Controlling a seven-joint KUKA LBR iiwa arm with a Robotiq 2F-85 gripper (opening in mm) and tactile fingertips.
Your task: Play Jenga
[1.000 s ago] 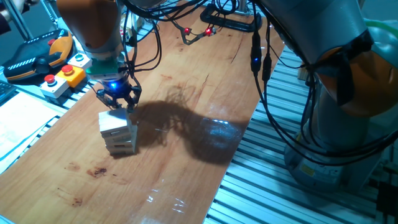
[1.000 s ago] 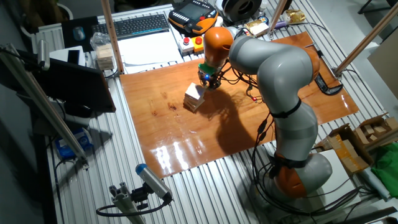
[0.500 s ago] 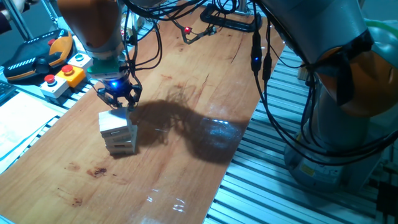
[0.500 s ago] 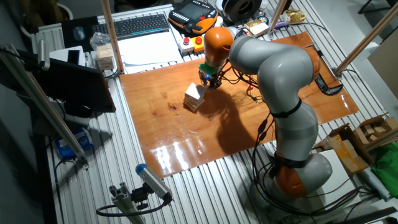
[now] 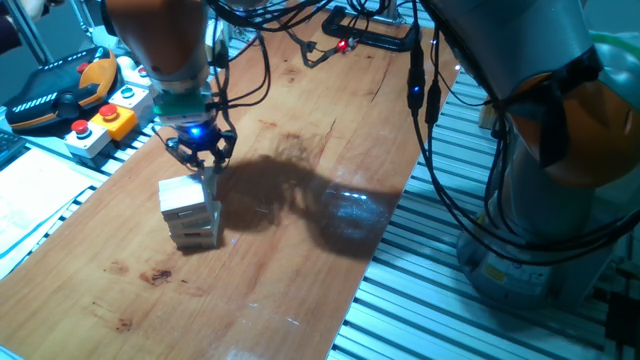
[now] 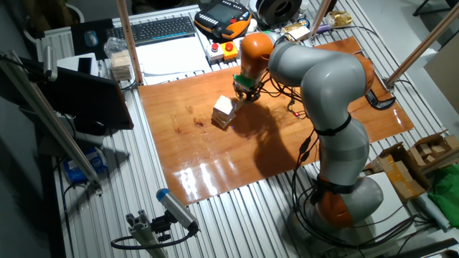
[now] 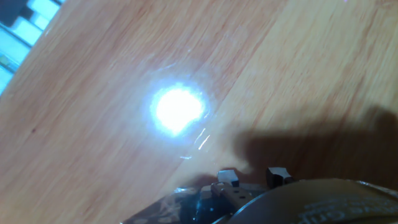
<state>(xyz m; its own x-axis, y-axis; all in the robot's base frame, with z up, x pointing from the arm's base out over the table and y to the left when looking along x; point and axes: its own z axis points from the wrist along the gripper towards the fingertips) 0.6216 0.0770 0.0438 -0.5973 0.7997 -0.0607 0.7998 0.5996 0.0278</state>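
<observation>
Jenga look: I see a small tower of pale bare wood blocks, Jenga (image 5: 190, 211), stacked in about four layers that cross one another; the top layer looks lighter than those under it.
Jenga axis: its long axis is vertical and it stands upright on the bench (image 5: 300, 250); in the other fixed view (image 6: 224, 112) the stack sits with a corner turned toward that camera. I can make out single blocks.
Jenga place: on the brown wooden bench, toward the side where the button box (image 5: 103, 124) with red and yellow caps lies off the bench edge; well apart from the red-lit cable ends (image 5: 345, 45) at the far end.
Gripper place: the gripper (image 5: 207, 170) hangs just beside the tower's upper far corner, fingers pointing down; I cannot tell whether it touches the top block.
Gripper state: the fingers look partly open with a pale block held between them, though I cannot tell for certain how far open it is.
Hand view: I get only bench grain, a bright glare spot and two small fingertips (image 7: 227, 177) at the bottom edge.
</observation>
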